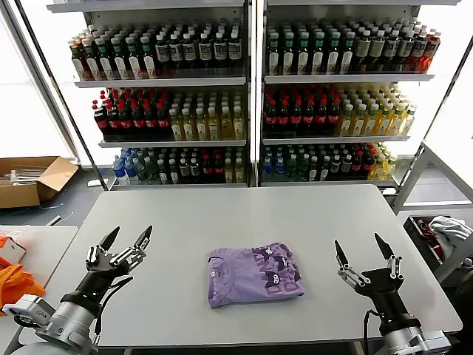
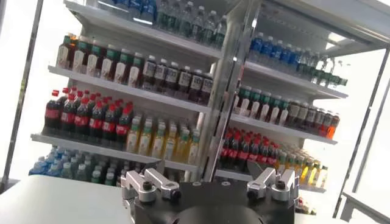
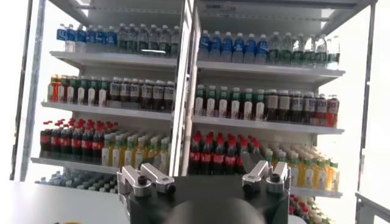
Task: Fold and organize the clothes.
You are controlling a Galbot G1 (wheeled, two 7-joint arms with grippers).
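The lavender T-shirt (image 1: 254, 275) lies folded into a compact rectangle at the middle front of the grey table (image 1: 244, 222), its dark purple-and-white cartoon print facing up on the right half. My left gripper (image 1: 127, 238) is open and empty, raised over the table's front left, apart from the shirt. My right gripper (image 1: 363, 248) is open and empty, raised over the front right, apart from the shirt. Both wrist views point at the drink shelves and show no shirt.
Shelves of bottled drinks (image 1: 244, 96) stand behind the table. An orange fabric item (image 1: 15, 285) lies on a side table at left, near a cardboard box (image 1: 29, 181). A grey-white cloth bundle (image 1: 449, 228) sits in a bin at right.
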